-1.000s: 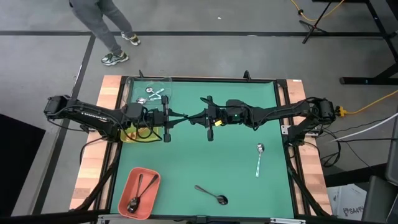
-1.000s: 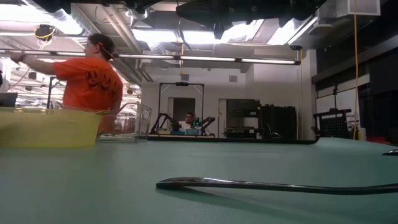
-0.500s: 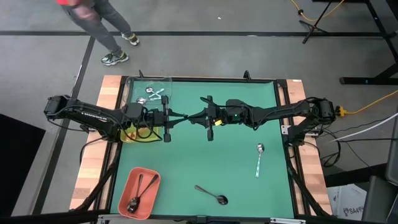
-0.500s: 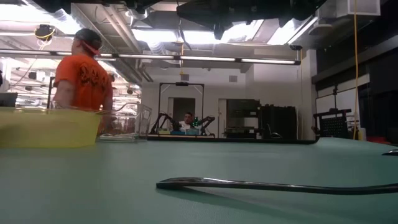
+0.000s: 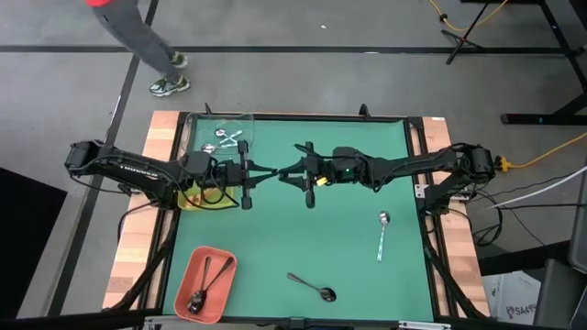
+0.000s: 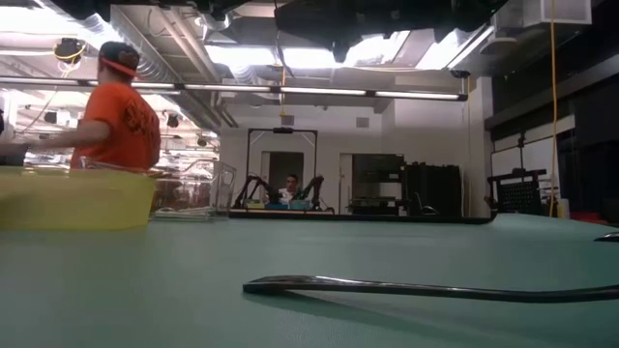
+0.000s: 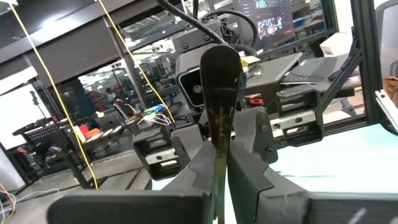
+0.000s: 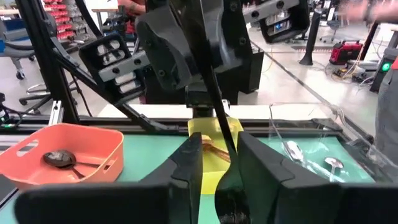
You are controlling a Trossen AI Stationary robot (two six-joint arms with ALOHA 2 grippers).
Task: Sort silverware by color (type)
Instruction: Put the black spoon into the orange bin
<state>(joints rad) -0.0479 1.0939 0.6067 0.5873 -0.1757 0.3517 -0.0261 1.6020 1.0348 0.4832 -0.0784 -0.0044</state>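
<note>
Green table mat point(image 5: 275, 247) bearing salmon tray point(image 5: 193, 275), yellow tray point(image 6: 68, 198), clear tray point(image 5: 240, 124); person in orange shirt point(image 6: 121, 121) walking beyond

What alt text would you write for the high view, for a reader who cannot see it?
Seen from above, the left gripper and right gripper meet tip to tip over the middle of a green table. A silver spoon and a dark spoon lie loose on it, near a salmon tray, a yellow tray and a clear tray.
</note>
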